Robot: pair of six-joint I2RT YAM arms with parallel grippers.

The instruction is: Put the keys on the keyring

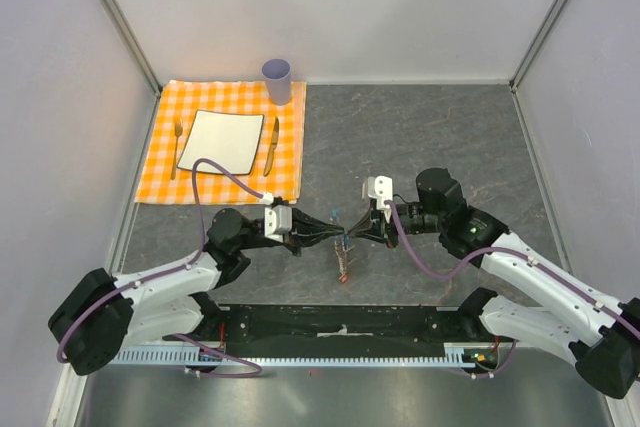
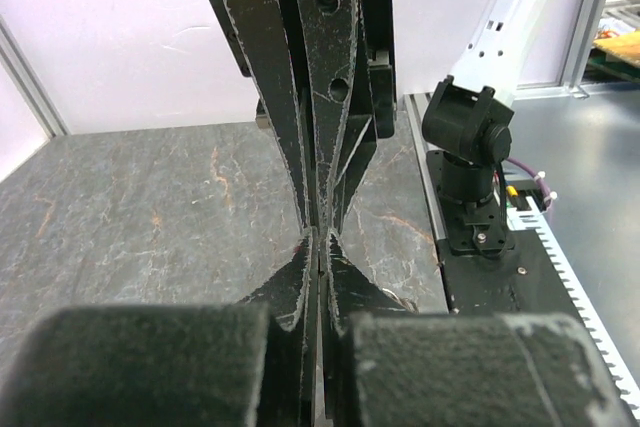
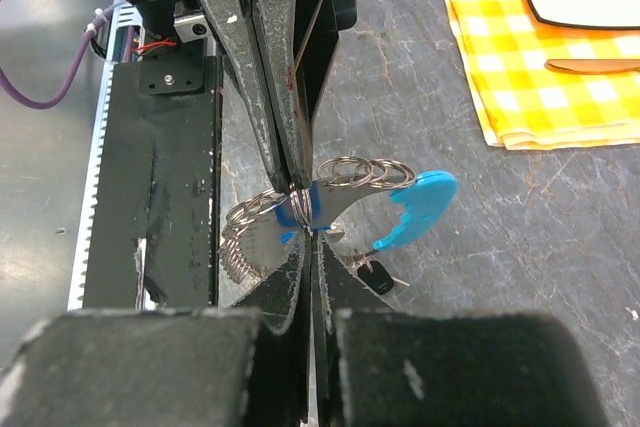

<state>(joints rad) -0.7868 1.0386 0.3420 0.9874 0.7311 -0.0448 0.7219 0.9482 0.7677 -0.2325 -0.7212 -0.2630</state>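
The left gripper (image 3: 297,187) is clamped on the keyring (image 3: 415,202), holding it aloft; the right gripper (image 3: 308,239), jaws fully closed, meets it tip to tip, seemingly to thread keys (image 3: 378,275)

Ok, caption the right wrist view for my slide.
Right wrist view: left gripper and right gripper, both shut, pinch the keyring tip to tip above the table.
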